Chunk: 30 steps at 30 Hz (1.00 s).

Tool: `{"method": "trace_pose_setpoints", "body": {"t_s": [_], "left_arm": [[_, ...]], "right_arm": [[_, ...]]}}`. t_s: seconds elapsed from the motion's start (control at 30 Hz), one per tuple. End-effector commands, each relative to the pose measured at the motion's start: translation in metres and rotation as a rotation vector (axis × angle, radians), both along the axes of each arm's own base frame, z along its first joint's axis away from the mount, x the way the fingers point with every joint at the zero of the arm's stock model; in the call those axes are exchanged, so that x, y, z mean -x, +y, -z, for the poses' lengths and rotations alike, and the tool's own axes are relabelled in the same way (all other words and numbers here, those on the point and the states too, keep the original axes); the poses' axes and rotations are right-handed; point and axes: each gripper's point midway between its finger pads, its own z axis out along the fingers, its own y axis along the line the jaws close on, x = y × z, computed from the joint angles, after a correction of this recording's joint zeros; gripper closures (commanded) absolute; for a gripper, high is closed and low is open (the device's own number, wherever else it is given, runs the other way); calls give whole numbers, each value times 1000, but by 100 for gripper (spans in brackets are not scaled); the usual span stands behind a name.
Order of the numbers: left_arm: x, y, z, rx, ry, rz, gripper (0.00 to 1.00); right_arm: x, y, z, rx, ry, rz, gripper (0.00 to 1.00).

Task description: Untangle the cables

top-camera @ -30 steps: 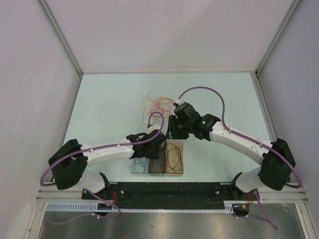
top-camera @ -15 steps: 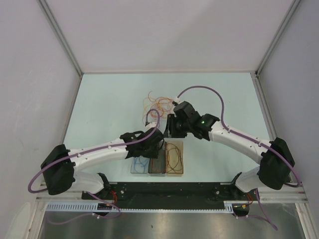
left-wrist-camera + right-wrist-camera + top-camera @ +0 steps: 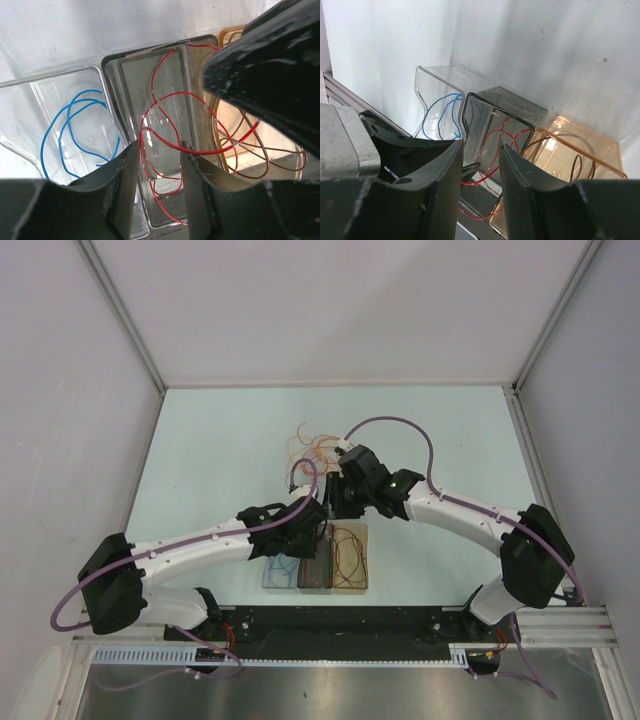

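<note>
A loose tangle of orange, red and pale cables (image 3: 316, 448) lies on the table behind both grippers. My left gripper (image 3: 312, 520) (image 3: 160, 146) is open above a smoky tray (image 3: 111, 75). A red cable (image 3: 165, 100) (image 3: 506, 131) loops in that tray, passes between the left jaws and spills over the rim. My right gripper (image 3: 343, 498) (image 3: 481, 147) is open and empty, close above the same tray. A blue cable (image 3: 70, 125) (image 3: 440, 112) lies in the clear tray, and a dark brown cable (image 3: 250, 155) (image 3: 580, 165) in the amber tray.
Three small trays stand side by side near the front edge: clear (image 3: 272, 578), smoky (image 3: 316, 580) and amber (image 3: 352, 580). The right gripper's black body (image 3: 265, 65) hangs close over the left gripper. White walls enclose the table on three sides.
The left arm's elbow has swung down and left while its gripper stayed over the trays. The right gripper has shifted slightly left, closer to the left gripper.
</note>
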Motion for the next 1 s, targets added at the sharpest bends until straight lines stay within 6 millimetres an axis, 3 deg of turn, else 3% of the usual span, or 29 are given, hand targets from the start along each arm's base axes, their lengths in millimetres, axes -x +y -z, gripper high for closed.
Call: {"method": "trace_pose_setpoints", "body": {"t_s": [0.0,0.17,0.5,0.6,0.73,0.83,0.97], "left_arm": [[-1,-3,-1,14,-12,-7,57],[-1,-5,3,12,-6,-3,57],[-2,-7,6,11,-9,-2,57],[-2,-7,4,19,-12,-2,57],[-2,-9,-4,43,-23,3,56],[-2,-8,-9,64,-36,6,54],[-2,-12,-5,86,-38,19,62]], "right_arm": [[0,17,-10,-39,-19,-24,62],[10,23,5,-7,2,-42,67],[30,37,35,56,36,-89,96],[32,39,38,64,37,-93,99],[32,37,44,82,38,-93,100],[21,28,42,91,28,-70,97],[-8,14,10,15,-29,-35,82]]}}
